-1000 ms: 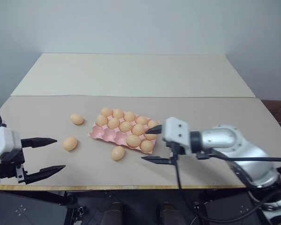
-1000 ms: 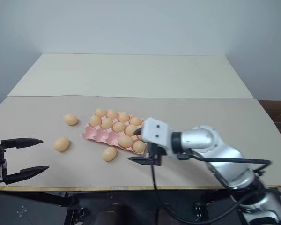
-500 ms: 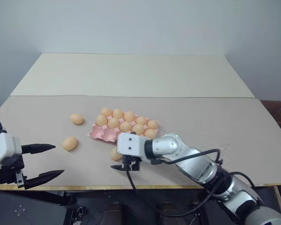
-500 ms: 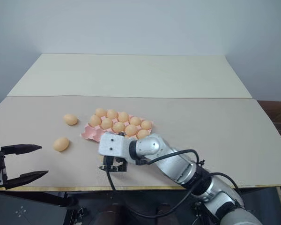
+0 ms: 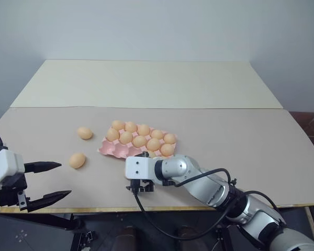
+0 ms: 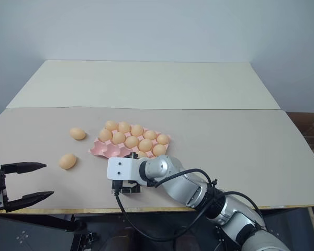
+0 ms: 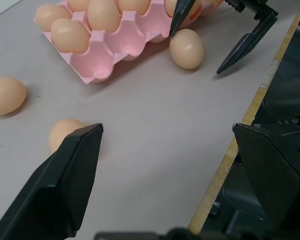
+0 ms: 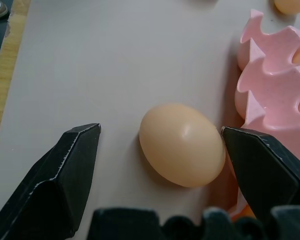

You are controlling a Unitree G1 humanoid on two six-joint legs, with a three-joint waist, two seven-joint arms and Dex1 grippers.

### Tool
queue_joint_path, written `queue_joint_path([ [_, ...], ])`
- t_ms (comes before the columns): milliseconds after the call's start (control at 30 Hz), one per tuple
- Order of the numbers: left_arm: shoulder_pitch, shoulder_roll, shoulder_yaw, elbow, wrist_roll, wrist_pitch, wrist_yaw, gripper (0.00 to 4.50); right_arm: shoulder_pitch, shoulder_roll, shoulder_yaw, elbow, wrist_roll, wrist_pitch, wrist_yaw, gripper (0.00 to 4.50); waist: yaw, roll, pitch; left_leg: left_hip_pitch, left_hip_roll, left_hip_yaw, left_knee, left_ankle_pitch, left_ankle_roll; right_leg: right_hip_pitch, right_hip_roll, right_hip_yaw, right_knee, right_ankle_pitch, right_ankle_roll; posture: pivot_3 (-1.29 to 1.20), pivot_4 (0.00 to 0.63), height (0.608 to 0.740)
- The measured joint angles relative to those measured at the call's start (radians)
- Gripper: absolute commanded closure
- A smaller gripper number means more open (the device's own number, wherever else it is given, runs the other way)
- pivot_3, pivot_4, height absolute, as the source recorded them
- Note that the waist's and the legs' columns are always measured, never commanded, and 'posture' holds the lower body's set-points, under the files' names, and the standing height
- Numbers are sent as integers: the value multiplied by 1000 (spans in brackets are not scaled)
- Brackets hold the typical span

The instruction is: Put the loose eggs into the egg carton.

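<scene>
A pink egg carton [image 5: 126,150] lies near the middle of a beige table [image 5: 240,141], most of its cups filled with tan eggs. Three loose eggs lie on the table: one [image 8: 182,145] just beside the carton's near edge, and two to the carton's left, one farther back [image 5: 85,133] and one nearer [image 5: 77,160]. The right gripper [image 8: 160,160] is spread wide (nothing held), one finger on each side of the egg by the carton; whether either touches it is unclear. The left gripper [image 5: 55,180] hangs at the table's near left edge, spread wide and empty, apart from the eggs.
</scene>
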Motion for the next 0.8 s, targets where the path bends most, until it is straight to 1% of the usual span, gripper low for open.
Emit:
queue_joint_path([
  [67,0,0,0,0,3,0,3,0,1,4,0,3,-5,-11,10,32,0,0,0,0,0,0,0,0,0,0,0,0,0,0,0,0,150,740],
  [100,0,0,0,1,5,-1,3,0,1,4,0,4,-6,-13,14,396,0,0,0,0,0,0,0,0,0,0,0,0,0,0,0,0,150,740],
  [133,0,0,0,3,8,-2,4,0,2,9,0,8,-7,-14,18,607,0,0,0,0,0,0,0,0,0,0,0,0,0,0,0,0,150,740],
  [200,0,0,0,8,13,-12,4,0,8,19,1,24,-10,-15,23,1234,-1,0,0,0,0,0,0,0,0,0,0,0,0,0,0,0,150,740],
  [300,-3,0,0,19,18,-20,7,0,9,20,10,49,-40,-39,24,2336,-1,0,0,0,0,0,0,0,0,0,0,0,0,0,0,0,150,740],
  [333,-3,0,0,19,18,-21,7,0,9,21,10,53,-46,-46,25,2499,-1,0,0,0,0,0,0,0,0,0,0,0,0,0,0,0,150,740],
  [667,-3,0,-1,20,20,-34,10,0,15,24,-9,44,-55,-53,45,2499,-1,0,0,0,0,0,0,0,0,0,0,0,0,0,0,0,150,740],
  [800,-4,0,-2,22,20,-35,12,0,12,38,-100,-43,4,-25,77,2499,0,0,0,0,0,0,0,0,0,0,0,0,0,0,0,0,150,740],
])
